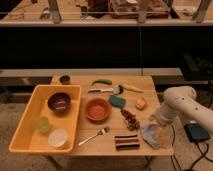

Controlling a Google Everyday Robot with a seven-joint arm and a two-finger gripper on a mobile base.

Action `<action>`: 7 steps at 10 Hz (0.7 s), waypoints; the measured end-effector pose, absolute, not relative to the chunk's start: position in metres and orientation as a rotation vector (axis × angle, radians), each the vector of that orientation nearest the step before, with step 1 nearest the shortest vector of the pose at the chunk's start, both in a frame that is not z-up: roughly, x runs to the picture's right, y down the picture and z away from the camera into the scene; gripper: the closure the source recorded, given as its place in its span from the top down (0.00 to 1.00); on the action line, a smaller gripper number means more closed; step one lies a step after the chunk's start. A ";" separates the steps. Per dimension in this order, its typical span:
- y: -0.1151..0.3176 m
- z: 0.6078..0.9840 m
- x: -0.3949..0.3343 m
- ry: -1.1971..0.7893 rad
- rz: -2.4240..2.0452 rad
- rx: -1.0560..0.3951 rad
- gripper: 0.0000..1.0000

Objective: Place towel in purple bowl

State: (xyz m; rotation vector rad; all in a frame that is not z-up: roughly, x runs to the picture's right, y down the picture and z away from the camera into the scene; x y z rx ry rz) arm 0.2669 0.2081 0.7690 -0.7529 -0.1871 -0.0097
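Observation:
The purple bowl (59,102) sits in the far part of the yellow tray (22,125) on the left of the wooden table. The towel (149,135), a crumpled grey-blue cloth, lies near the table's front right corner. My white arm (182,105) comes in from the right. My gripper (155,123) points down right over the towel's top edge; I cannot tell whether it touches the cloth.
The tray also holds a green cup (42,124) and a white cup (58,137). On the table (80,82) are an orange bowl (97,109), a fork (93,135), a green sponge (117,101), a brush (106,90), an orange item (141,103), brown snacks (130,119) and a dark bar (126,142).

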 end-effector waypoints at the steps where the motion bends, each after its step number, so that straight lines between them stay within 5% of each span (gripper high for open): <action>1: 0.213 0.775 0.264 -0.189 -0.013 -0.766 0.65; 4: 0.228 0.789 0.254 -0.208 -0.020 -0.806 0.62; 7: 0.248 0.797 0.249 -0.245 -0.031 -0.852 0.34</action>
